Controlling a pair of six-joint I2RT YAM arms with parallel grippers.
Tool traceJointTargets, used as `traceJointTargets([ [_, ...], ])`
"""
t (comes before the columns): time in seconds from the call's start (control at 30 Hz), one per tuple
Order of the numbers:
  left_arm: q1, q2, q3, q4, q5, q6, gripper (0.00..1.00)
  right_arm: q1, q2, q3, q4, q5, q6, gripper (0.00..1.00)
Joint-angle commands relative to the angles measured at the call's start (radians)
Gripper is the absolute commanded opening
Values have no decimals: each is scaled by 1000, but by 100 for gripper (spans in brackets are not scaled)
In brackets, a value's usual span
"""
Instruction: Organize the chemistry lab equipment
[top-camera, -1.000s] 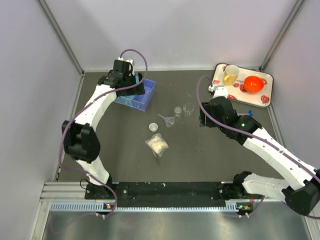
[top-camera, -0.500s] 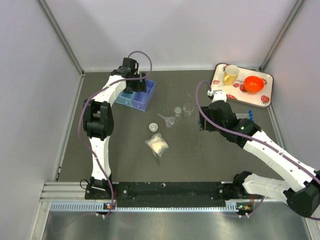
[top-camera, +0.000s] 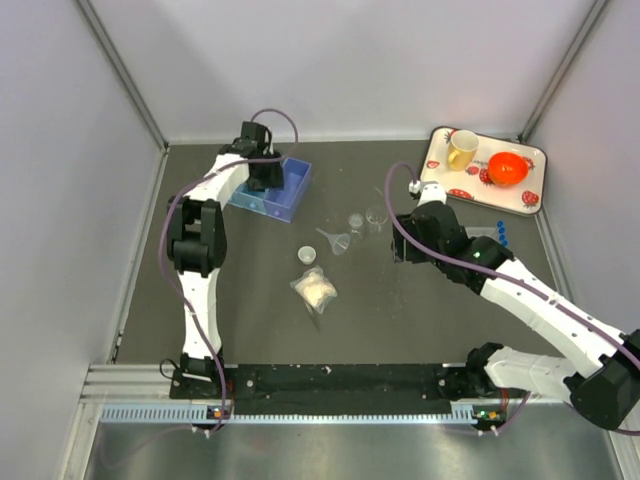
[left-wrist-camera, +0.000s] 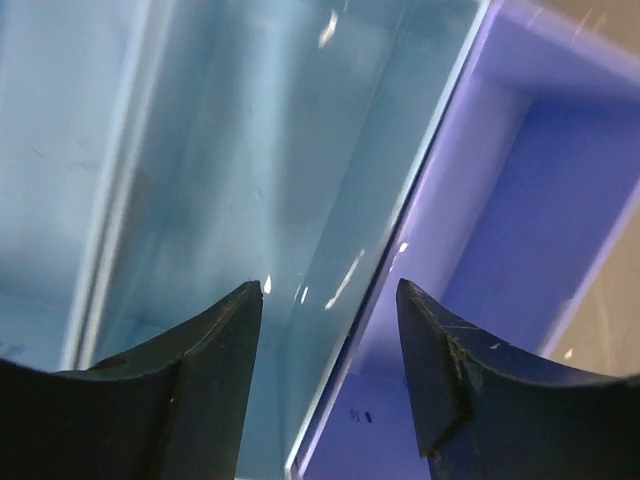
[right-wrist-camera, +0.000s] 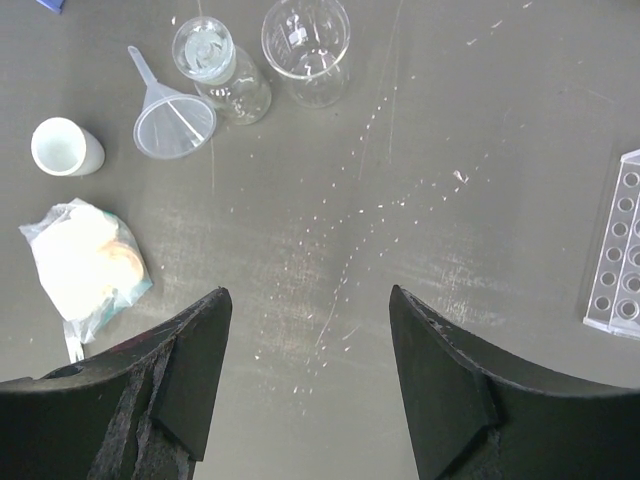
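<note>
fingers (left-wrist-camera: 215, 345) of the left gripper (left-wrist-camera: 328, 290) stand partly apart, pointing down into the blue tray (left-wrist-camera: 560, 180). an inner wall of the tray runs through the gap between the two tips. contact with either finger cannot be confirmed, and nothing is seen clamped. the tray sits well to the far left of the funnel (top-camera: 341, 241).

fingers (right-wrist-camera: 170, 380) of the right gripper (right-wrist-camera: 310, 300) stand wide apart and hold nothing; only bare table (right-wrist-camera: 400, 200) shows between them. this gripper hovers to the right of the funnel, apart from it.

two beakers (right-wrist-camera: 305, 40) stand just beyond the funnel on its right, the closer one just beside its rim. the bag of white material (right-wrist-camera: 85, 260) lies near the funnel, on the side toward the arm bases. the tube rack (right-wrist-camera: 615, 250) lies well right of the funnel, past the right gripper. the blue-capped tubes (top-camera: 501, 233) lie further right again.
</note>
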Motion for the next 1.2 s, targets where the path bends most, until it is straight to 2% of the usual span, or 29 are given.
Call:
traceJointTargets([
  [0.0,0,-44,-115,43,44,-45,54,19,-30,-23,46,-22,24,65],
  [0.1,0,-49,-163,39,51,-66,38,24,-49,-37,43,-26,31,64],
  [0.17,0,-58,-202,45,54,-81,32,28,-57,-45,43,-30,38,64],
  [0.2,0,-64,-216,51,56,-97,26,30,-63,-49,41,-33,40,64],
  [0.47,-1,-148,-367,100,59,-163,1,47,-106,-71,29,-36,61,63],
  [0.8,-58,-266,-595,190,21,-340,0,58,-133,-99,14,-36,60,63],
  [1.03,-171,-338,-764,270,-73,-491,0,62,-182,-105,-19,-28,60,62],
  [1.17,-231,-346,-789,269,-128,-557,0,62,-211,-118,-40,-25,64,62],
])
